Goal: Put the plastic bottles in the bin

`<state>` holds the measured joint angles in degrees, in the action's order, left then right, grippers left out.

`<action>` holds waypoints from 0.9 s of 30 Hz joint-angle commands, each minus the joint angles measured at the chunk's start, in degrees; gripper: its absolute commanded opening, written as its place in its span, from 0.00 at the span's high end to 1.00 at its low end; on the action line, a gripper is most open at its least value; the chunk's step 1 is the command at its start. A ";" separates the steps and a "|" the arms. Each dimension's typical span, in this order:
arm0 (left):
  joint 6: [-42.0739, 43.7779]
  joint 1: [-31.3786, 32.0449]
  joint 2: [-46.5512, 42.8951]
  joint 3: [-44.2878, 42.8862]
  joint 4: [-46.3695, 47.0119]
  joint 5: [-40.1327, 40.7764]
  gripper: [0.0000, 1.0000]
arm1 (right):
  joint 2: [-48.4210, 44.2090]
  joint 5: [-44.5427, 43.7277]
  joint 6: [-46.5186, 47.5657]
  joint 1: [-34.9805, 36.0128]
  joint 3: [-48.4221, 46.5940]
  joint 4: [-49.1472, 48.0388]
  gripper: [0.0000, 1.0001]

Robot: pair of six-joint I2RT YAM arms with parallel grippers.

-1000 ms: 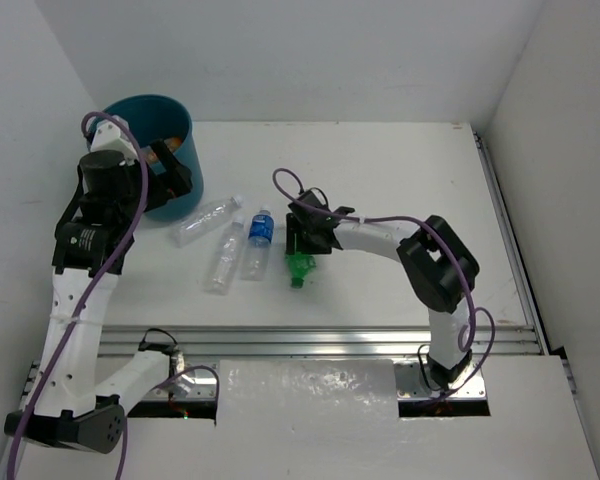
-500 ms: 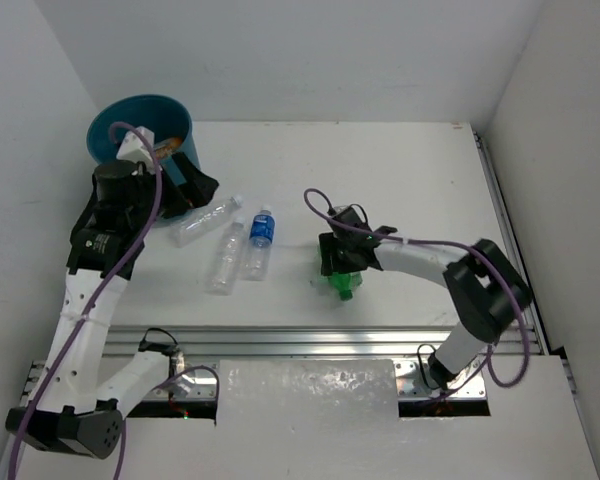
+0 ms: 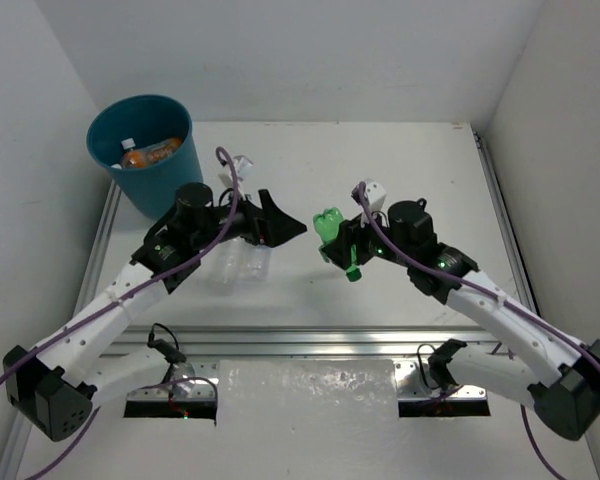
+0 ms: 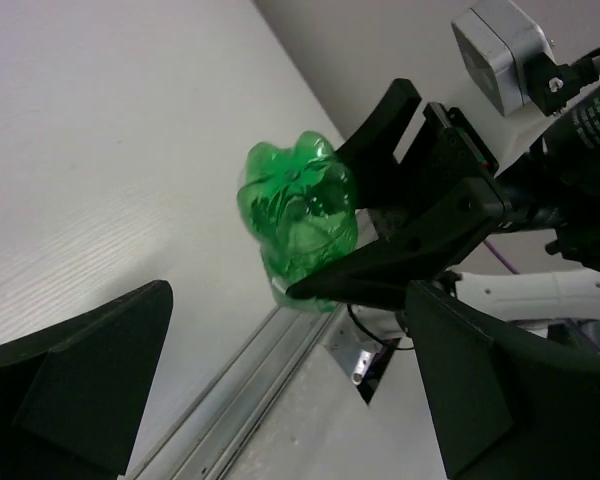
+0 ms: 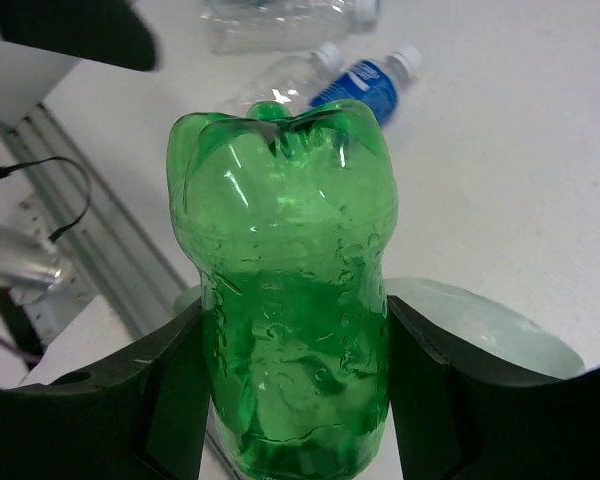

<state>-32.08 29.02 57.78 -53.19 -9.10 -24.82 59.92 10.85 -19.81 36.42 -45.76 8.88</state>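
Green bottle [image 3: 332, 232] is up in the air above the counter [image 3: 410, 170], near the middle. The right hand [image 3: 346, 246] has hold of it. Its two fingers [image 5: 170, 400] press on the sides of the bottle, one on each side, and the hand is closed only as far as the bottle lets it. The bumpy bottom of the bottle points at the left hand [image 3: 280, 222]. The cap end points down toward the near edge. The left hand is just beside the bottle but does not touch it. It is open very wide and holds nothing. The bin [image 3: 158, 195] stands at the far left, well apart from the green bottle. Orange bottles [image 3: 148, 154] lie inside it. Two clear bottles [image 5: 280, 75] and a blue-labelled bottle [image 5: 365, 88] lie on the counter under the left arm.
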 commanded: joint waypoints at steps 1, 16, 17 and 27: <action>-1.32 4.37 1.89 -1.56 12.26 -2.52 0.00 | -4.98 8.39 3.29 -0.13 1.02 -4.75 0.81; -1.59 13.70 12.71 -8.95 15.52 2.84 0.60 | -10.96 16.83 2.50 -0.04 2.43 -8.09 0.78; -1.67 13.70 12.71 -8.95 15.52 2.76 0.70 | -11.14 16.57 2.32 0.05 2.51 -8.18 0.78; 1.05 9.94 10.78 -19.31 -1.51 19.01 1.00 | -13.60 0.60 1.80 -0.04 -0.02 0.67 0.01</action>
<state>-32.60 42.13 70.98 -65.58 -6.09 -15.03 47.62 20.08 -18.15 36.40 -42.68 6.98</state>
